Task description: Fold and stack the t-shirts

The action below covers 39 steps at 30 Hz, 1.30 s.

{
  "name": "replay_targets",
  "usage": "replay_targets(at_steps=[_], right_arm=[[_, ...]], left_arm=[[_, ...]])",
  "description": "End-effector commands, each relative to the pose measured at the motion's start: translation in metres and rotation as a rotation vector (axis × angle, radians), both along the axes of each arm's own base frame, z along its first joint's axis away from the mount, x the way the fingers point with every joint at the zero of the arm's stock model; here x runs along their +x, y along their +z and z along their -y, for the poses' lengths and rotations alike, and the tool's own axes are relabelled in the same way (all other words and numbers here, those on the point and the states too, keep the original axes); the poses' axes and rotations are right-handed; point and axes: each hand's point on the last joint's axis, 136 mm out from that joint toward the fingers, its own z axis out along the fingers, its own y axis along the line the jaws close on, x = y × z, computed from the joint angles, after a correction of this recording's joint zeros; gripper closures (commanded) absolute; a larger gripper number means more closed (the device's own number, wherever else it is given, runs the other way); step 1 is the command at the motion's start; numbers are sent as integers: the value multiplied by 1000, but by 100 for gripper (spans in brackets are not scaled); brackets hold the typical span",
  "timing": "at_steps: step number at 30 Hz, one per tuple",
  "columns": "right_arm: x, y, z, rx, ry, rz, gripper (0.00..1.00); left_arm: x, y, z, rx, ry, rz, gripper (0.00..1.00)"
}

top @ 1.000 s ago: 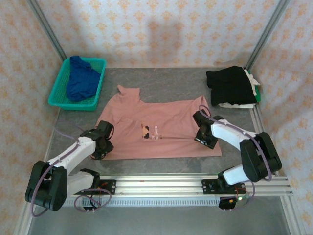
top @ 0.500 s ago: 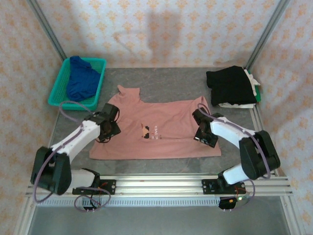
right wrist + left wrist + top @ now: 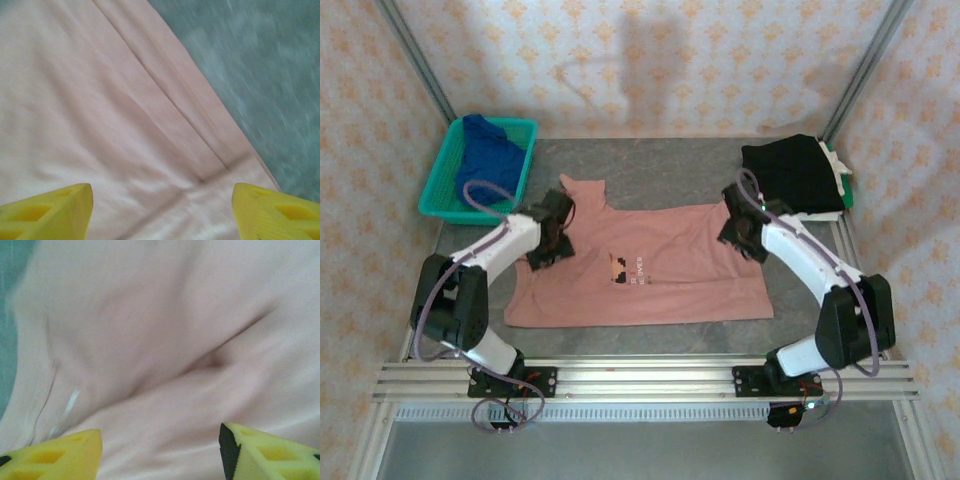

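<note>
**Grippers.** The left gripper (image 3: 554, 238) hangs over the pink cloth left of centre. In its wrist view the left gripper (image 3: 160, 442) has its yellow fingers (image 3: 60, 455) spread, with creased fabric between them and nothing pinched. The right gripper (image 3: 740, 228) sits at the shirt's upper right corner. From its wrist the right gripper (image 3: 162, 202) is likewise spread wide and empty, over a stitched hem corner with bare table (image 3: 260, 65) beyond.

**Task item.** The pink t-shirt (image 3: 660, 275) lies flat at centre frame with its pixel print (image 3: 619, 268) facing up. Its long axis runs left to right across the picture. One sleeve sticks up toward the upper left. The hem end points right. The collar end appears to point left, though the left arm covers it, so I cannot confirm this.

**Surroundings.** A blue t-shirt (image 3: 485, 160) sits bunched in the teal basket (image 3: 470, 213) at upper left. A black t-shirt (image 3: 788, 172) lies folded at upper right.

**Assessment.** The step in hand looks like taking hold of the pink shirt's far edge for a fold. The next move calls for both grippers to drop onto the cloth and close on that edge at matching points. They would then lift together, so the fold comes down square rather than skewed.
</note>
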Motion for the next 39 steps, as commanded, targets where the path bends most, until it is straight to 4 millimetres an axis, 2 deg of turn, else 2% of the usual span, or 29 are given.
replay_targets(at_steps=[1, 3, 5, 8, 12, 15, 20, 22, 25, 27, 29, 31, 33, 36, 39], right_arm=[[43, 8, 12, -111, 15, 17, 29], [69, 5, 12, -94, 14, 17, 30], [93, -2, 13, -82, 16, 15, 32], [121, -18, 14, -74, 31, -9, 35], [146, -40, 20, -119, 36, -52, 40], [159, -53, 25, -154, 38, -75, 43], [179, -69, 13, -94, 86, -68, 46], [184, -73, 12, -88, 95, -71, 51], [186, -73, 10, -86, 102, -83, 67], [185, -67, 11, -86, 100, -82, 80], [183, -56, 12, -88, 102, -78, 90], [180, -43, 14, -97, 105, -69, 99], [175, -33, 17, -109, 110, -67, 100], [168, -23, 23, -106, 118, -68, 100], [161, -23, 26, -94, 154, -102, 100]], left_arm=[[58, 41, -4, 87, -70, 60, 35], [97, 49, 1, 102, -78, 91, 36], [132, 41, 0, 105, -59, 88, 36], [173, 21, -9, 131, -54, 63, 37], [210, -1, -26, 158, -17, 49, 38], [227, -11, -32, 177, -12, 54, 37], [237, -33, -32, 168, -39, 45, 36], [235, -46, -32, 152, -48, 20, 37], [233, -61, -27, 125, -75, -11, 49], [231, -61, -27, 114, -83, -19, 67], [233, -53, -24, 96, -98, -4, 82], [236, -36, -20, 75, -122, 28, 92], [238, -16, -19, 72, -141, 61, 100], [236, 13, -21, 84, -158, 100, 100], [231, 37, -25, 101, -175, 128, 100]])
